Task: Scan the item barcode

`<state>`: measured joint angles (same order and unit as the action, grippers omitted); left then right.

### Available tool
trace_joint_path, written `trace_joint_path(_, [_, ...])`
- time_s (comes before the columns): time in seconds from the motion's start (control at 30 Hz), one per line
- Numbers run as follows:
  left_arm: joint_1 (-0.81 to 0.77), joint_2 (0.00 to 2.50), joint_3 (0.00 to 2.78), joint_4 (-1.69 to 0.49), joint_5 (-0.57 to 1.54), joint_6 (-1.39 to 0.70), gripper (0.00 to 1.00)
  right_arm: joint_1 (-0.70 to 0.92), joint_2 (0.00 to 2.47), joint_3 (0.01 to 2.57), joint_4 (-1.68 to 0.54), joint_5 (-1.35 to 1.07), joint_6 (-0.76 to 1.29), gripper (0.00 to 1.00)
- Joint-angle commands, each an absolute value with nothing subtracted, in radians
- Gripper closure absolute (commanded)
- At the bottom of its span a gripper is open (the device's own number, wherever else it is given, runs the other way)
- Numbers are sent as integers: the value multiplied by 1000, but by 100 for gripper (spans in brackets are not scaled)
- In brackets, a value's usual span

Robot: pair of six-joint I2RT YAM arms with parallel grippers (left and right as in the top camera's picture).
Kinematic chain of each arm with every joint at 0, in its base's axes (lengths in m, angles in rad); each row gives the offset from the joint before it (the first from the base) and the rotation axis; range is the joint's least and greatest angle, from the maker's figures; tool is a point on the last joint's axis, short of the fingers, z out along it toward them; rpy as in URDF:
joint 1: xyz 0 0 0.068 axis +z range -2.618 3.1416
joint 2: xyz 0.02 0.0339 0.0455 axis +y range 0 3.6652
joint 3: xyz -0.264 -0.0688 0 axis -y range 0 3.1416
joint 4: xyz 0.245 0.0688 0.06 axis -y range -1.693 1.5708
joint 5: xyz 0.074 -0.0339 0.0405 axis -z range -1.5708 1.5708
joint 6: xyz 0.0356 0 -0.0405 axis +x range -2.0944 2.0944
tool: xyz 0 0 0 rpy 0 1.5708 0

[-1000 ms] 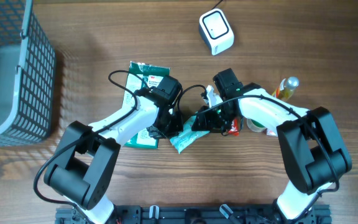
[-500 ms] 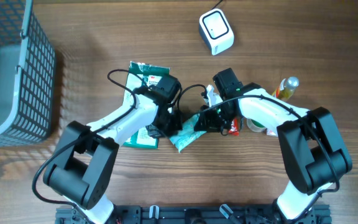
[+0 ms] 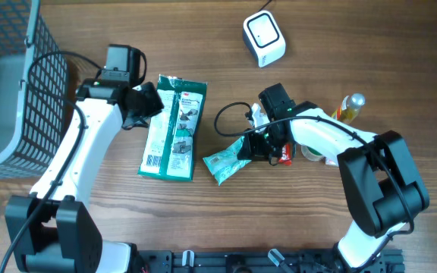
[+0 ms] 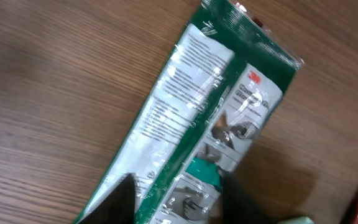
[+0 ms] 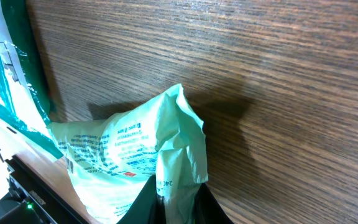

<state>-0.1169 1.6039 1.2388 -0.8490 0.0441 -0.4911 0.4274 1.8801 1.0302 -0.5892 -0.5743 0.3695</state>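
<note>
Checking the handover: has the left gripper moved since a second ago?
Yes. The left gripper has swung away from the pouch, across the green package, toward the basket.

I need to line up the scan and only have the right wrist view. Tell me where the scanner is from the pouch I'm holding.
Observer: The white scanner sits toward the far edge of the table, beyond the pale green pouch pinched in the right gripper.
Operator: Report the left arm.
Observer: The left gripper is open and holds nothing, between the basket and the flat green packet.
</note>
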Motion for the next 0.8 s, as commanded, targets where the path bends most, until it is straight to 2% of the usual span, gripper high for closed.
trace_joint_path(0.0, [-107, 1605, 1243, -858, 9, -467, 0, 430, 1894, 1019, -582, -459, 396, 96])
trace_joint_path(0.77, [-109, 1605, 1243, -865, 9, -467, 0, 430, 1894, 1019, -603, -414, 396, 96])
